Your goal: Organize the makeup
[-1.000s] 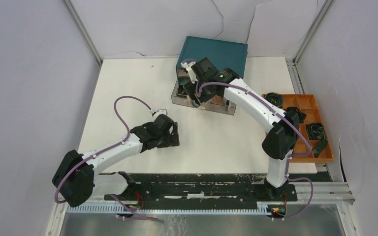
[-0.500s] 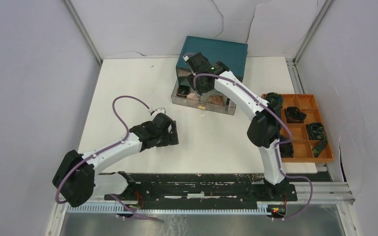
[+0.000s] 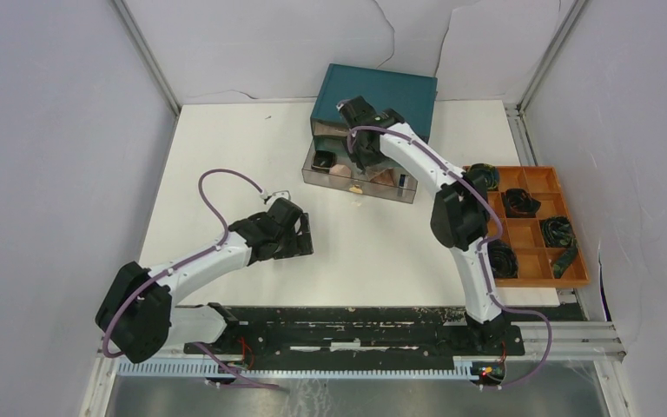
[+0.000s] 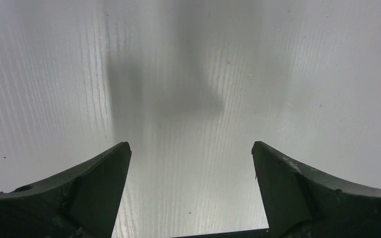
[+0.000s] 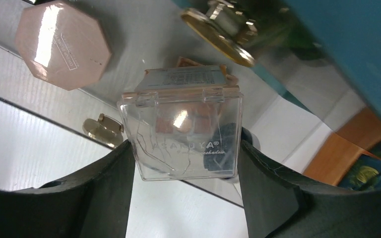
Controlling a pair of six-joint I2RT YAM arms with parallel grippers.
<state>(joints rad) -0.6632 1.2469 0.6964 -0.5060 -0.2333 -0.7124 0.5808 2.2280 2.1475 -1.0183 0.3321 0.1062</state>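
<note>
Grip: right gripper (image 5: 186,146) pinches the clear square palette (image 5: 186,126) by its two side edges, jaws held part-way apart by the case.
Step, as judged: placing the palette in the clear drawer (image 5: 144,44) just beyond the fingertips.
Method: keep the case level and lower it until it rests on the drawer floor, then let go. Steer it off the pink octagonal compact (image 5: 62,44) ahead and to the left. Stay under the gold knob (image 5: 218,29) and the teal box (image 5: 337,44) farther ahead on the right.
Risk: glossy plastic probably slips if the pinch eases early.
Palette look: see-through hinged case with lettering on the lid, peach and dark pans inside, printed label at the far edge.
Left gripper (image 4: 191,148): spread wide, empty, over bare tabletop (image 4: 203,74).
</note>
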